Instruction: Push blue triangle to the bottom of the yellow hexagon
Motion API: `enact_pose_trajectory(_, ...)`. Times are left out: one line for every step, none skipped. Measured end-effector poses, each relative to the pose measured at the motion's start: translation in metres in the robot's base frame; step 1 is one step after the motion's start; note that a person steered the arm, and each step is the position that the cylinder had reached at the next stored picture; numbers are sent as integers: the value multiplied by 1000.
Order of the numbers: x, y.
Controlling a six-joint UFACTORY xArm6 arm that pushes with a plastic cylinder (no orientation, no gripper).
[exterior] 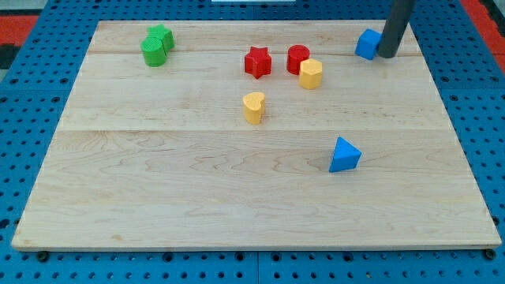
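Note:
The blue triangle (344,155) lies at the view's lower right of the wooden board. The yellow hexagon (311,73) sits near the view's top centre, touching a red cylinder (297,58) on its upper left. My tip (387,55) stands at the view's top right, right beside a blue cube-like block (367,44). The tip is far above and to the right of the blue triangle.
A red star (257,61) lies left of the red cylinder. A yellow heart-shaped block (253,107) sits below it. Two green blocks (157,46) are bunched at the view's top left. The board's edge (252,247) runs along the view's bottom.

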State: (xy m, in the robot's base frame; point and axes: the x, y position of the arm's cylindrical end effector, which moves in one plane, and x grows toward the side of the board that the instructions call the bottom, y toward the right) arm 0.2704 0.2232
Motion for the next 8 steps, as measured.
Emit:
enact_pose_trajectory(-25,0)
enact_pose_trajectory(-14,12)
enact_pose_trajectory(82,17)
enact_pose_trajectory(176,4)
enact_pose_trajectory(258,-22)
enact_pose_trajectory(316,-85)
enact_pose_trajectory(316,-125)
enact_pose_trajectory(305,-122)
